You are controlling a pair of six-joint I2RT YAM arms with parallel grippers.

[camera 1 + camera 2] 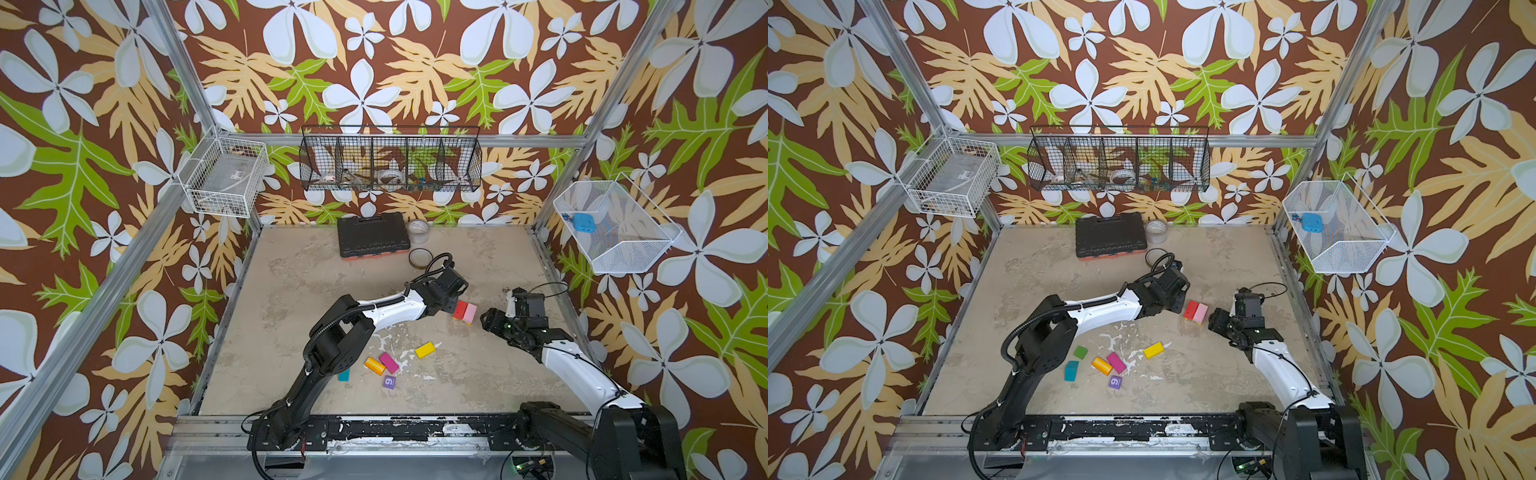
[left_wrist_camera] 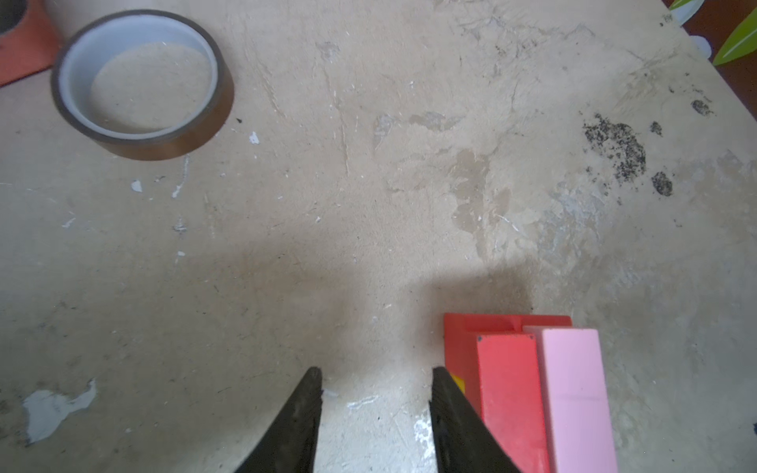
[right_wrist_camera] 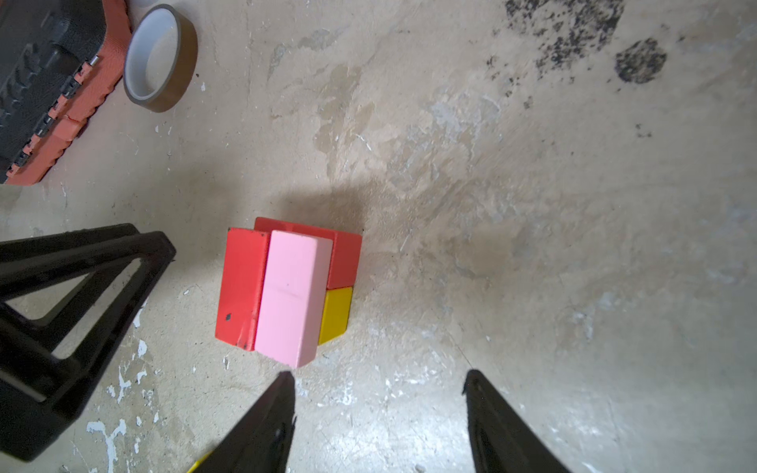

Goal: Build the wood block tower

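Roughly mid-table and toward the right, the tower [image 1: 465,312] is standing well clear of every edge of the table [image 1: 291,291]. Bare surface is lying open behind it as far as the brown tape roll [image 1: 419,258] and the black tool case [image 1: 371,237]. The left gripper [image 1: 451,309] is sitting just beside the tower's left face and the right gripper [image 1: 487,321] is waiting near its right. The stack is being flanked on both sides, while its far and near sides are lying free.

The loose wood blocks [image 1: 1116,362] are lying together nearer the front edge: a yellow block [image 1: 425,350], an orange block [image 1: 374,365], a magenta block [image 1: 389,362] and a purple cube [image 1: 389,382]. A teal block [image 1: 344,376] is peeking out from under the left arm [image 1: 332,345].

The left wrist view is showing the left gripper [image 2: 375,372] with its jaws parted and only bare table between them. One finger is running close along the tower's [image 2: 508,389] red side, and I cannot tell whether it is touching.

The right wrist view is showing the right gripper [image 3: 379,376] spread wide and empty, its tips stopping short of the tower [image 3: 286,295]. This view is revealing the layers best: a red and a pink block side by side on top, with red and yellow beneath.

In a top view a green block [image 1: 1081,352] is showing beside the left arm; elsewhere the arm is covering it.
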